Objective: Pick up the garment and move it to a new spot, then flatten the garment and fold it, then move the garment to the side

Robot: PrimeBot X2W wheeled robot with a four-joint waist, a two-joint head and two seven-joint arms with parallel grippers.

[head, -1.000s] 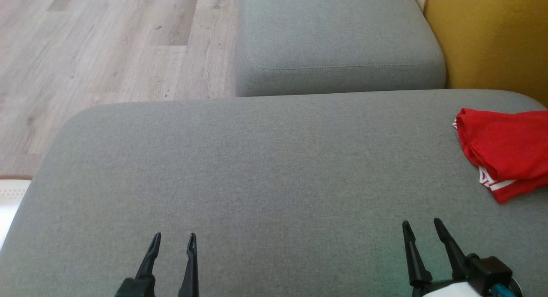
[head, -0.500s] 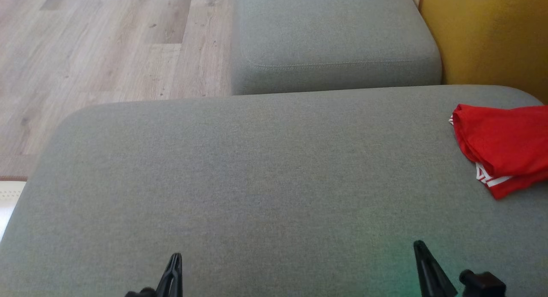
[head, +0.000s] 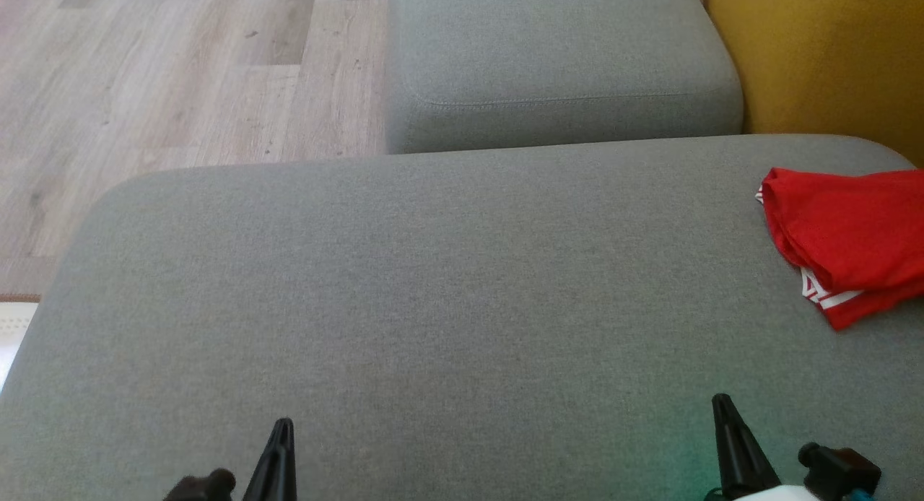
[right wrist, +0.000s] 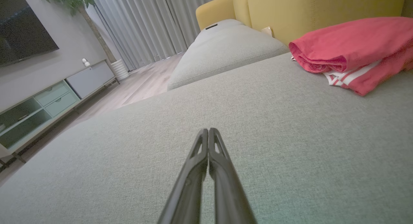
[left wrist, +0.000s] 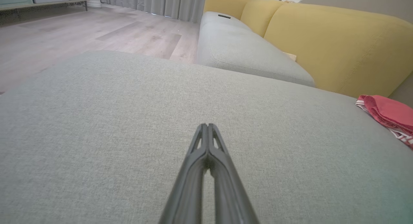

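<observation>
Sofa cushion point(head: 433, 306) in grey fabric takes up most of the head view, a broad flat seat with rounded corners. A red garment point(head: 844, 241) with white stripes along one edge lies in a loosely folded bundle at the right edge of the frame, on the cushion, partly cut off by the picture's border.

The left gripper point(head: 283, 425) rises from the bottom edge at lower left, its two dark fingers pressed together into a single point, holding nothing. The right gripper point(head: 722, 403) rises at lower right, fingers likewise pressed together and empty. Both are over bare grey fabric, well apart from the garment.

In each wrist view the paired fingers meet at their tips over the cushion. The right wrist view has the garment at upper right. The left wrist view has it at the far right edge.

A second grey cushion point(head: 556, 53) sits at top centre, a mustard-yellow backrest point(head: 816, 61) at upper right, and pale wood floor point(head: 180, 75) at upper left.
</observation>
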